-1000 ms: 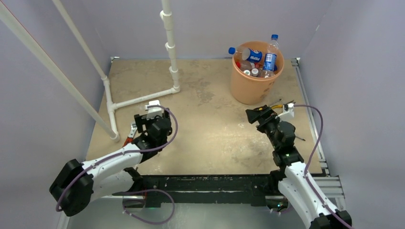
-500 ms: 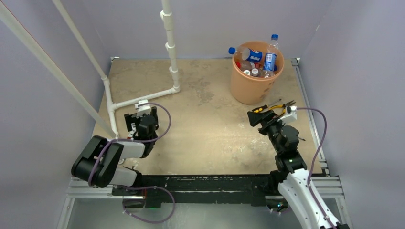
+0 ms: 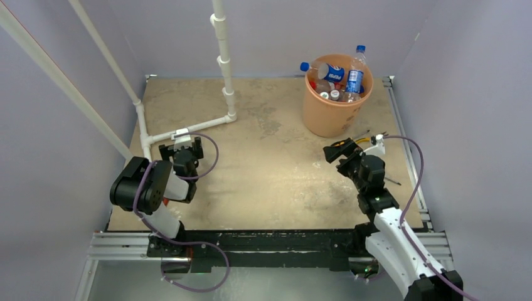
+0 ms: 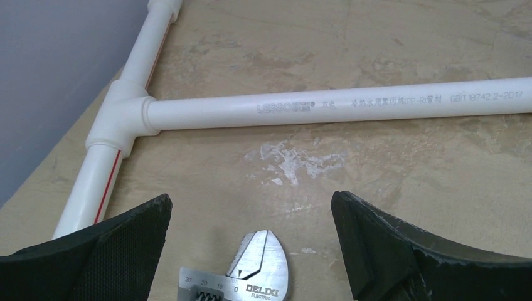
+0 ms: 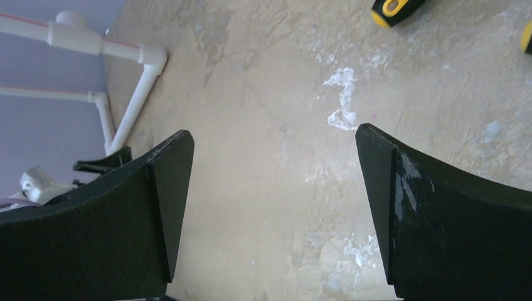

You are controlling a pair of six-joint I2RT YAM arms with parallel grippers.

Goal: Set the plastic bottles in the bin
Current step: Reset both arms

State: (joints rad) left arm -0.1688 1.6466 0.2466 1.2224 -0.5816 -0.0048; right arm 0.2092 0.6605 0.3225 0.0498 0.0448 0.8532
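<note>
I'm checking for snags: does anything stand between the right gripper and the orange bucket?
Nothing visible blocks it. Some yellow-handled tools lie on the table by the right gripper, near the foot of the bucket. The bucket's top is open, with the bottles already inside.

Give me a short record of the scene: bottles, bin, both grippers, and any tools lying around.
bottles: all in the bin, two poking above its rim; none seen on the table
bin: orange, upright, far right
left gripper: open, empty, over the wrench, near the white pipe
right gripper: open, empty, over bare table
tools: wrench; yellow-and-black handles near the right gripper
</note>
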